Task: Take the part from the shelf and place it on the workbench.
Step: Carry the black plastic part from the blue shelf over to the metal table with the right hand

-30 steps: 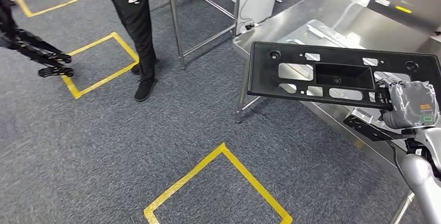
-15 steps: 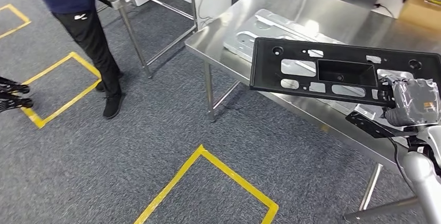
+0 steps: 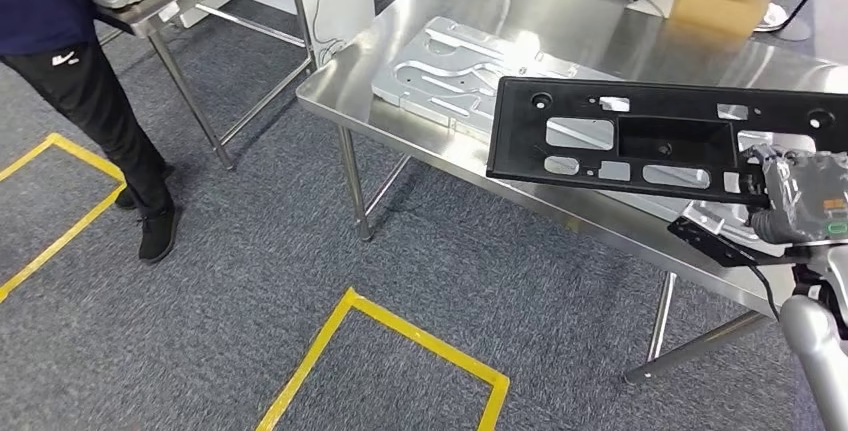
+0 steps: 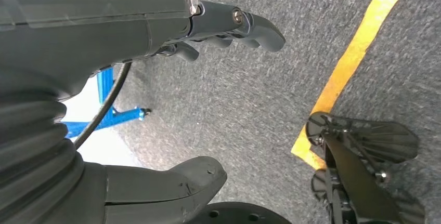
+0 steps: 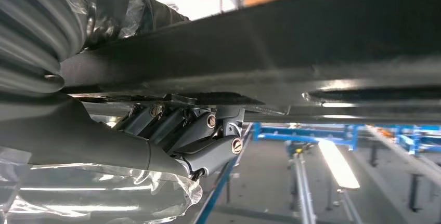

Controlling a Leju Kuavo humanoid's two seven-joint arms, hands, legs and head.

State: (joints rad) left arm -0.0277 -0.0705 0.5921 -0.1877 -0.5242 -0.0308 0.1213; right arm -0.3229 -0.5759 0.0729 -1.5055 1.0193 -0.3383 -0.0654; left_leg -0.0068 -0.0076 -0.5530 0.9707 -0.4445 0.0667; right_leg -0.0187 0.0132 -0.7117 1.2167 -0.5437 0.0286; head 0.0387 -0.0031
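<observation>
While a person in dark trousers and black shoes (image 3: pixel 95 111) stands off to the left on the grey carpet, the long stainless steel table (image 3: pixel 400 116) stretches across ahead of the robot, with a second steel table (image 3: pixel 175 11) behind that person. On the near table lies a flat silver metal plate with stamped grooves (image 3: pixel 440 76), close to the edge, and at the far end sit a brown cardboard box (image 3: pixel 722 1) and some papers. Yellow tape squares (image 3: pixel 400 326) mark the floor in front of the table. The flat black rectangular plastic panel with cut-out windows (image 3: pixel 640 141) hangs in the air, roughly level, its length reaching over the table's front edge and partly covering the silver plate from view. The right robot hand (image 3: pixel 800 206), wrapped in clear plastic film, grips the panel at its right end, fingers (image 5: pixel 208 135) curled over its top side. The left robot hand (image 4: pixel 156 104) hangs over the carpet holding nothing, thumb and fingers spread apart.
</observation>
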